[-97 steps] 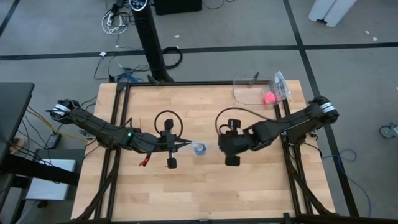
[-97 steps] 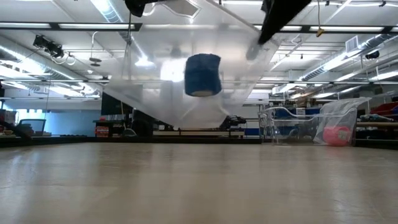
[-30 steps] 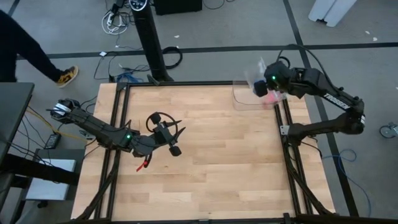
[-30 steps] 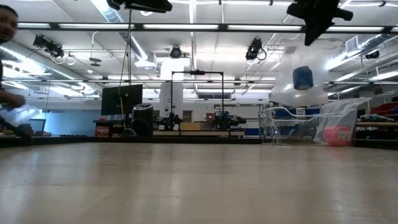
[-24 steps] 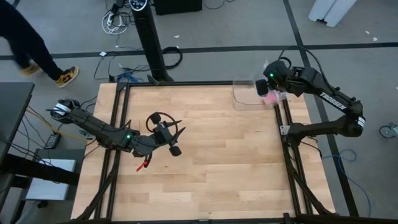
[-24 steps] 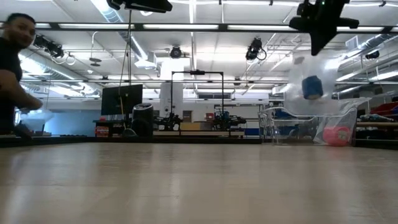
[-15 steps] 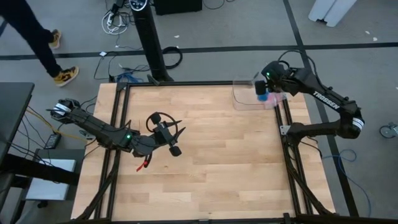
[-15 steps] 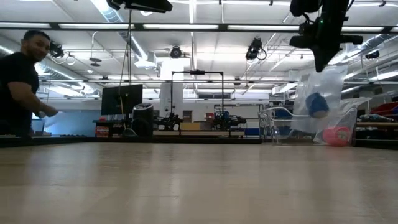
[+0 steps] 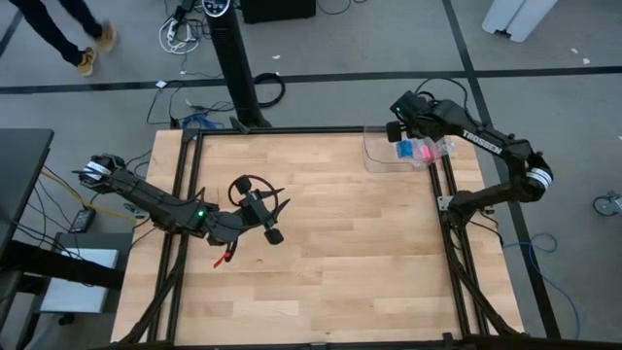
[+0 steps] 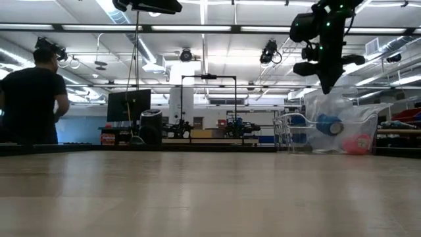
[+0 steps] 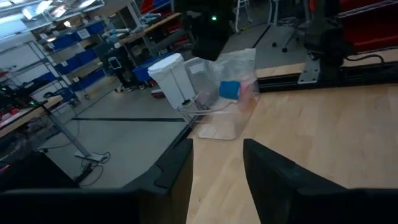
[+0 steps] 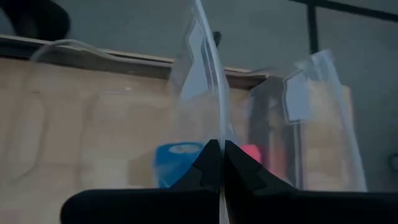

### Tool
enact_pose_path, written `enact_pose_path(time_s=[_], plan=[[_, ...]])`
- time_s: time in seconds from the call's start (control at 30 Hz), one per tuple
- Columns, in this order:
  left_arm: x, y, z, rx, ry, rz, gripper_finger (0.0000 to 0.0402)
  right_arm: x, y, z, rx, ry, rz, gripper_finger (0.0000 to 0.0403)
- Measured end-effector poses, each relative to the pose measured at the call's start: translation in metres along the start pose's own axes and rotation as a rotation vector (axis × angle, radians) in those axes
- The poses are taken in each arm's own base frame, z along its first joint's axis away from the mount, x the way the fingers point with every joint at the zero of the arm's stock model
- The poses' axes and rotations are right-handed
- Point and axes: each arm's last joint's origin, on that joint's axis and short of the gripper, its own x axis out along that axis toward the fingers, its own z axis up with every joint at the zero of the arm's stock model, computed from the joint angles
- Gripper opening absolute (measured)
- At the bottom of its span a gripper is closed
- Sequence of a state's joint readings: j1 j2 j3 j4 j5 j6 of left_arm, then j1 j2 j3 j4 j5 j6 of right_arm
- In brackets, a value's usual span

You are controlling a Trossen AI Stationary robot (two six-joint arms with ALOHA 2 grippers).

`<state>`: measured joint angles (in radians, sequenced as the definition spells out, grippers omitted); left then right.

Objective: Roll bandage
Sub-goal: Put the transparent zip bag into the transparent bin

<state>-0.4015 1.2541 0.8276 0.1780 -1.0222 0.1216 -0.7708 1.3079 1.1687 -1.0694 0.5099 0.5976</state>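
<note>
The bandage [image 9: 404,151] is a bright blue coil lying in the bottom of a clear plastic bag [image 10: 335,105]. The bag hangs down into a clear bin [image 9: 379,157] at the table's far right corner. My right gripper [image 9: 398,131] is above the bin, shut on the bag's top. The coil also shows in the low view [image 10: 327,125], the left wrist view [image 11: 229,89] and the right wrist view [image 12: 177,163]. My left gripper [image 9: 276,223] waits open over the table's left middle with nothing between its fingers [image 11: 273,174]. My right gripper pinches the clear bag's upper edge [image 12: 211,118] between its two fingers. The fingers come slanting down from above. The bag hangs below them, its lower part with the bandage coil inside the bin's walls [image 10: 296,131].
A pink ball [image 9: 423,153] lies in the clear bin beside the bag [image 10: 358,143]. Black frame rails [image 9: 185,194] run along the table's left and right sides. A person [image 10: 29,99] stands in the room beyond the table's far left.
My right gripper has moved across to the bin at the table's far right corner, tipping further downward, still shut on the bag. The bag with the bandage has sunk from above the bin to down inside it. A person has walked along behind the table.
</note>
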Motion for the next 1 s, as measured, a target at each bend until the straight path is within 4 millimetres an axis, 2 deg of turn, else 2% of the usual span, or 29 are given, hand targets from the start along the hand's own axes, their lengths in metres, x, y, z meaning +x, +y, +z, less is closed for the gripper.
enact_pose_path(time_s=[0.13,0.33,0.5,0.6,0.87,1.0], plan=[[0.0,-0.001,-0.005,-0.01,0.029,-0.016,0.0148,0.008,-0.002,0.007,-0.003,-0.005,-0.009,0.0],[-0.001,-0.001,-0.013,-0.019,0.085,-0.017,0.0148,0.0,-0.018,0.018,0.09,-0.078,0.062,0.0],[-0.001,-0.001,-0.014,-0.034,0.089,-0.016,0.0148,-0.001,-0.023,0.016,0.177,-0.064,0.049,0.0],[-0.001,-0.001,-0.014,-0.035,0.089,-0.016,0.0148,0.007,-0.016,0.008,0.187,-0.065,0.056,0.0],[-0.001,-0.001,-0.014,-0.039,0.088,-0.016,0.0148,0.048,-0.005,-0.022,0.149,-0.055,0.067,0.0],[-0.001,-0.001,-0.014,-0.048,0.089,-0.017,0.0147,0.055,-0.004,-0.027,0.109,-0.064,0.075,0.0012]])
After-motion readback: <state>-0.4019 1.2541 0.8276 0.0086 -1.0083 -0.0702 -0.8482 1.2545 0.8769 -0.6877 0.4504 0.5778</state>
